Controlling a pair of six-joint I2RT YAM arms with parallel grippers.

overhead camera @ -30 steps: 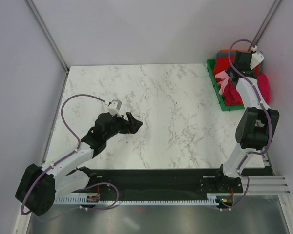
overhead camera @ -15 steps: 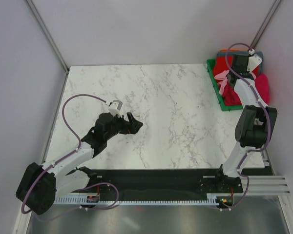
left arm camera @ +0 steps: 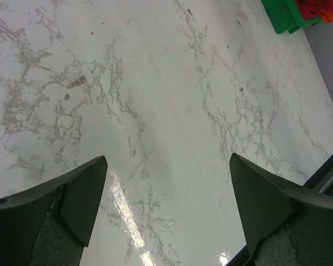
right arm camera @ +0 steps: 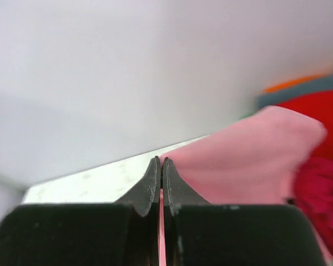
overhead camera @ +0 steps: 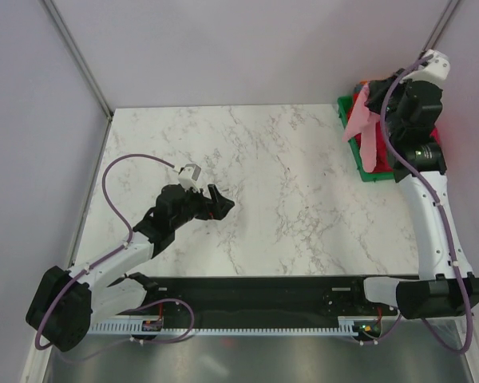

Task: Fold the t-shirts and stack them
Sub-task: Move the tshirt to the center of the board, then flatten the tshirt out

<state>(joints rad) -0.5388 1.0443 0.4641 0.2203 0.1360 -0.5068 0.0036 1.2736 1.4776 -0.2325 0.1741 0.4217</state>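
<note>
- Pink tee [overhead camera: 359, 128]: held over the bin [overhead camera: 378, 176] at 2 o'clock, pinched by the right gripper [right arm camera: 160, 162].
- Left gripper [left arm camera: 169, 166]: spread, at 8 o'clock over the surface [overhead camera: 303, 199].
- Pick-up is judged in hand; laying flat mid-surface is called for next.

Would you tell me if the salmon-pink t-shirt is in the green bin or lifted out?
Lifted: the salmon-pink t-shirt hangs from the shut right gripper above the green bin; whether its tail clears the bin, I cannot tell.
</note>
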